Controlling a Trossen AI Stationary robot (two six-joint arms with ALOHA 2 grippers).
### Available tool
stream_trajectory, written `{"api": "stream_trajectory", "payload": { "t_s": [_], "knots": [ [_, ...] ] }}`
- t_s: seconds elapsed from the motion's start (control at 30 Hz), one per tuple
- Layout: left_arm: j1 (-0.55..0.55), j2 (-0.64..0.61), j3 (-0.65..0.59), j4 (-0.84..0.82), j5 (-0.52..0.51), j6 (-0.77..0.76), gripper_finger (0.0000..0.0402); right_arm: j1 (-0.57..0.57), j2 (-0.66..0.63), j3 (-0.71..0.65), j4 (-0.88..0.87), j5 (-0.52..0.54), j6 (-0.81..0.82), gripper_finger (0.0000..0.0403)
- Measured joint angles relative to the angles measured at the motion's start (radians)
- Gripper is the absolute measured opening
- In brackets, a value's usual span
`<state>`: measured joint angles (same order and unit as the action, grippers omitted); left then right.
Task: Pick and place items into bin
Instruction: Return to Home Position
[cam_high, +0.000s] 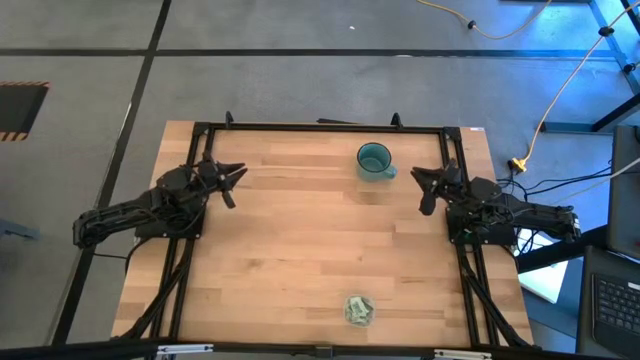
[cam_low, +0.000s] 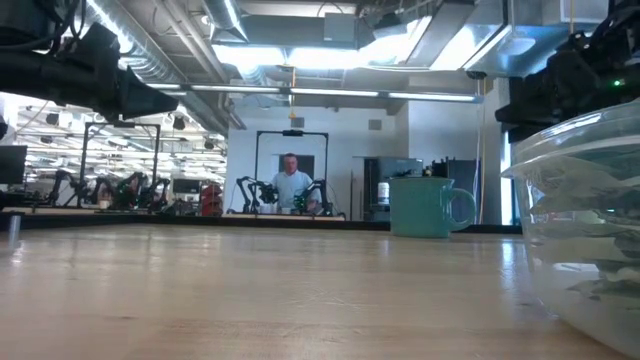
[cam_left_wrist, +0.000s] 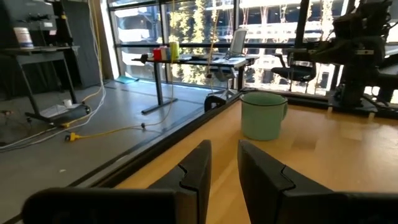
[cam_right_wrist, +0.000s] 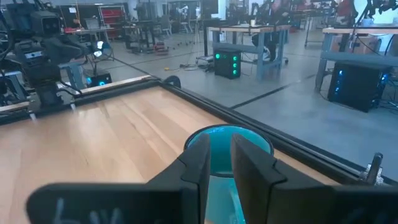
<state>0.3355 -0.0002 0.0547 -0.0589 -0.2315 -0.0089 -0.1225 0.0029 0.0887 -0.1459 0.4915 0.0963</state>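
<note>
While both pairs of jaws sit a little open and hold nothing, the left gripper (cam_high: 237, 187) hangs over the left side of the table (cam_high: 300, 250) and the right gripper (cam_high: 419, 192) over the right side, near the green mug (cam_high: 375, 161). The clear bin (cam_high: 347, 304) stands well apart from them, by the table edge across from the mug, with packets (cam_high: 360, 313) inside.

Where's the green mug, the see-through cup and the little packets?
mug (cam_low: 420, 210): low view, on its side wall.
clear cup (cam_low: 572, 138): low view, on its rim.
packets (cam_high: 359, 311): high view, on the pile inside the cup.
</note>
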Motion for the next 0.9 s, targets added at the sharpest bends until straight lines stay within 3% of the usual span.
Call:
{"api": "stream_trajectory", "payload": {
  "t_s": [0.63,0.9],
  "knots": [
    [0.000,0.000,-0.002,0.004,-0.014,0.000,0.0072,0.000,0.000,0.000,-0.022,-0.001,-0.003,0.0069],
    [0.000,0.008,-0.047,0.109,-0.024,0.020,0.0072,0.001,0.000,0.002,-0.027,-0.003,-0.004,0.0069]
  ]
}}
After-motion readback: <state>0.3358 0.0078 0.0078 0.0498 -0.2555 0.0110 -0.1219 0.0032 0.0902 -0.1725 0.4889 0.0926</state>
